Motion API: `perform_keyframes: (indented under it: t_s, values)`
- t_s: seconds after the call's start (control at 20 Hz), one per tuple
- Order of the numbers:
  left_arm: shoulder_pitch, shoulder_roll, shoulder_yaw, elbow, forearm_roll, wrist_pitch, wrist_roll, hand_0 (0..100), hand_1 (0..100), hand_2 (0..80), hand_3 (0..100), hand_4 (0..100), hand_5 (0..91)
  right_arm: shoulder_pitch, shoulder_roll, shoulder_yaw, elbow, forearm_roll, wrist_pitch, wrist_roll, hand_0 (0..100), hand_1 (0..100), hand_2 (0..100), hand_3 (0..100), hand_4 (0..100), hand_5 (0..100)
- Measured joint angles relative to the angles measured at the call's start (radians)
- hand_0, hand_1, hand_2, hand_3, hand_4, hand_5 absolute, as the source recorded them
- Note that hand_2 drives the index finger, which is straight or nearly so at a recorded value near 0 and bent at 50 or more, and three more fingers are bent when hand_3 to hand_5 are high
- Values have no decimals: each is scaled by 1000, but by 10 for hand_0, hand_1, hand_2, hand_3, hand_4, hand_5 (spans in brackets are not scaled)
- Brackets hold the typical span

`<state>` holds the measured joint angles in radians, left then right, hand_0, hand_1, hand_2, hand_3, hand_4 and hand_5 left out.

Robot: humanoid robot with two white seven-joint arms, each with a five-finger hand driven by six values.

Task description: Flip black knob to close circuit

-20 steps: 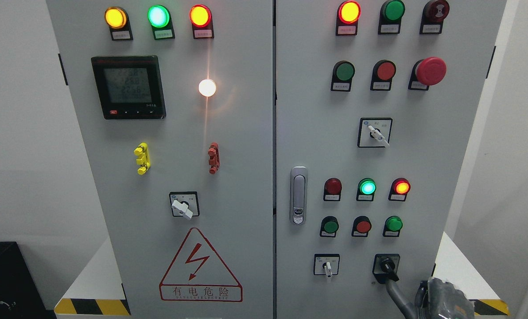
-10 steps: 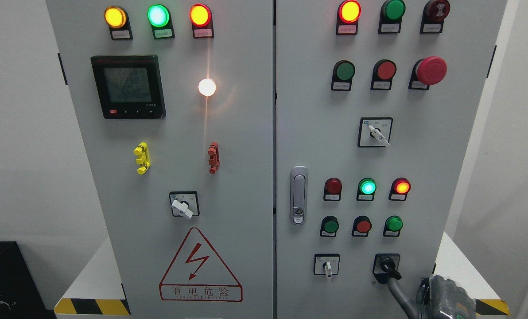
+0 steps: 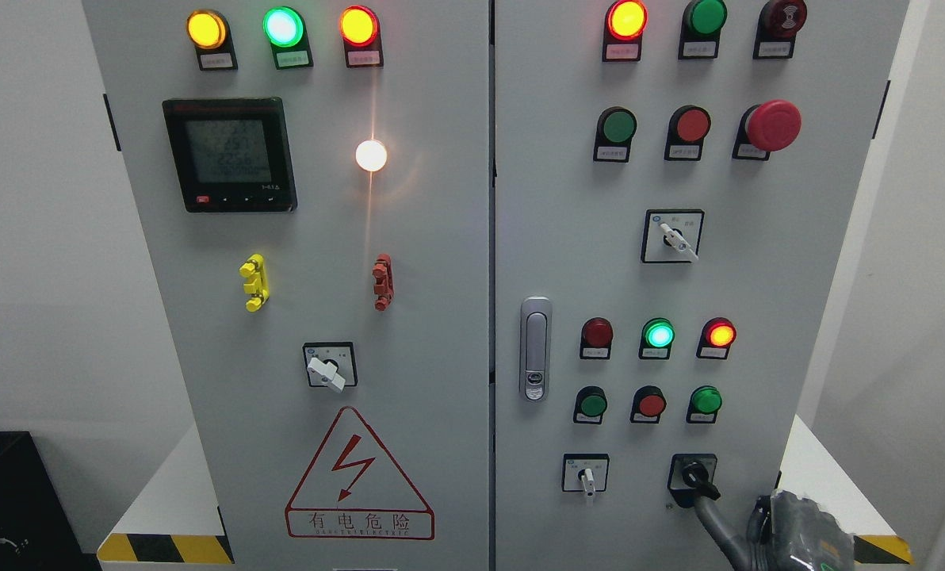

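The right hand (image 3: 797,531) pokes in at the bottom right corner of the head view. It is grey, and one long grey finger (image 3: 710,515) reaches up and touches the black knob (image 3: 696,479). Most of the hand is cut off by the edge, so I cannot tell if the other fingers are curled or spread.

The black knob sits low on the right door of the big grey cabinet (image 3: 441,238), in a small black square frame. Its handle leans down and to the right. Just left of it is a white knob (image 3: 586,478) that points straight down.

Above these are three small buttons, green (image 3: 593,404), red (image 3: 651,404) and green (image 3: 705,400). Higher up are three round lights; the middle green light (image 3: 659,334) glows. A silver door latch (image 3: 534,349) is near the middle seam.

On the left door there is a red warning triangle (image 3: 359,476) with a lightning bolt, and a screen (image 3: 229,155) further up.
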<state>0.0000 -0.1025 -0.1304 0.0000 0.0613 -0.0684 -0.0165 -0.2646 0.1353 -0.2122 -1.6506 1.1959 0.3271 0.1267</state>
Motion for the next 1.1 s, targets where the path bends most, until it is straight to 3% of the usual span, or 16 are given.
perform_keyframes:
  t_s: [1.1]
  values:
    - [0, 0, 0, 0, 0, 0, 0, 120, 556, 0, 0, 0, 0, 10, 0, -6, -23, -36, 3, 9, 0, 23, 875, 1000, 948, 1000]
